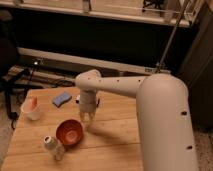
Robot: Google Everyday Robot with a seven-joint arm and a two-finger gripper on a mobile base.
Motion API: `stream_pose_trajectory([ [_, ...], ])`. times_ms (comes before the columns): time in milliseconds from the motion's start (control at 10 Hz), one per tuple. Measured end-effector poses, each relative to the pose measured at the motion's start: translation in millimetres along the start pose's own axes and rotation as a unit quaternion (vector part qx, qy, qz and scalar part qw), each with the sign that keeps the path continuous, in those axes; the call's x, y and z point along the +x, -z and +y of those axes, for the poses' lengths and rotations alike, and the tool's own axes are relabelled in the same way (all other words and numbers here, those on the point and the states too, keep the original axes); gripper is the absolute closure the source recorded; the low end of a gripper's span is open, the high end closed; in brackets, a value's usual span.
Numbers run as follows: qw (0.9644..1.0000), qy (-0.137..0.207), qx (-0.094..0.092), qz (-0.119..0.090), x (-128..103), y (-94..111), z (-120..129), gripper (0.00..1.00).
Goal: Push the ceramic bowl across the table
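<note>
The ceramic bowl (69, 132), glossy red-orange and round, sits on the light-brown wooden table (117, 130) toward its front left. My gripper (87, 120) hangs pointing down from the white arm, just to the right of the bowl's far rim and close to it. Whether it touches the rim I cannot tell.
A white cup with orange contents (31, 109) stands at the table's left edge. A blue sponge-like block (62, 99) lies behind the bowl. A pale can (52, 146) stands in front of the bowl on its left. The arm's thick white body (162, 125) covers the table's right side.
</note>
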Motion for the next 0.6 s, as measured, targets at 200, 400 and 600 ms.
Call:
stream_pose_trajectory([
  [200,0.9996,-0.017,-0.019,-0.009,-18.7,-6.8,30.6,0.54],
  [400,0.9991,-0.011,-0.027,-0.029,-46.6,-15.8,41.9,0.54],
  [600,0.9989,0.003,-0.025,-0.039,-59.7,-20.5,35.8,0.54],
])
